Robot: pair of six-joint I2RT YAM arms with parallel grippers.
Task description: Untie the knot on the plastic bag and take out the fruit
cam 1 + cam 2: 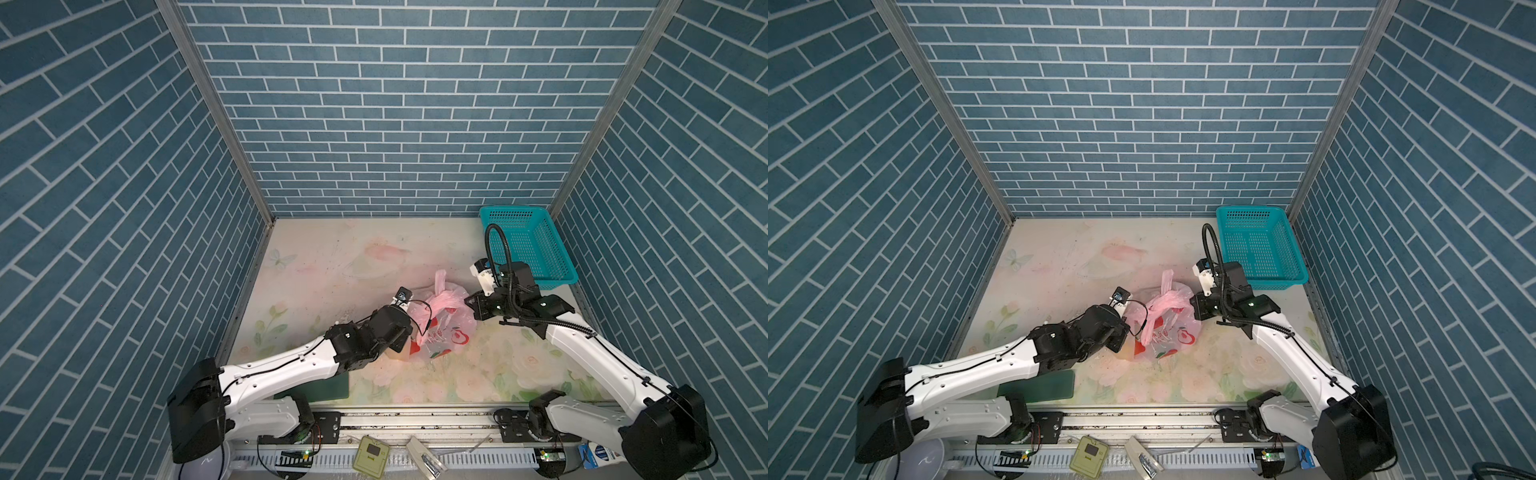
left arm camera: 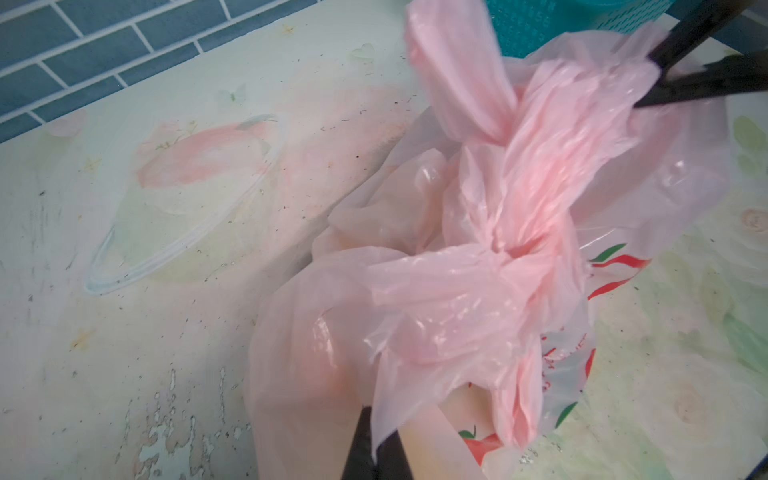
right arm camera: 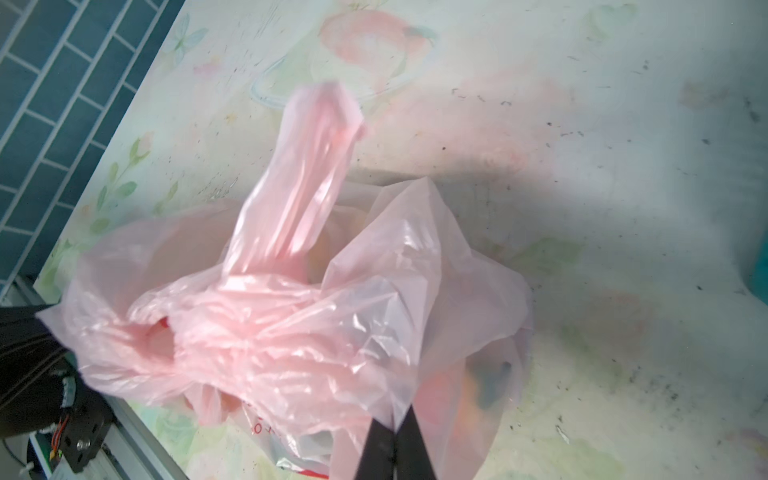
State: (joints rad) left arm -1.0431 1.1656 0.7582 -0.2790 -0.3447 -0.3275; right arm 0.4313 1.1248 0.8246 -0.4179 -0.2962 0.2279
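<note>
Floral table (image 1: 332, 257), brick-walled booth: plastic bag (image 1: 442, 332) mid-table, knot (image 2: 503, 245) tied.
Untying step: my left gripper (image 2: 380, 436) and right gripper (image 3: 392, 428) each pinch bag film, fully closed; next, I'd pull apart gently.

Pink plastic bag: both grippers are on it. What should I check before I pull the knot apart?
1. Left gripper shut on the thin translucent pink plastic bag: ok.
2. Right gripper shut on the bag's plastic: ok.
3. Small bunched pink knot lies between the two grips: ok.
4. Knot loosened: not ok, bunched tight.
5. Round toy fruit all inside: cannot tell, only dim colours show through the film.
6. Teal perforated basket apart from the bag: ok.
</note>
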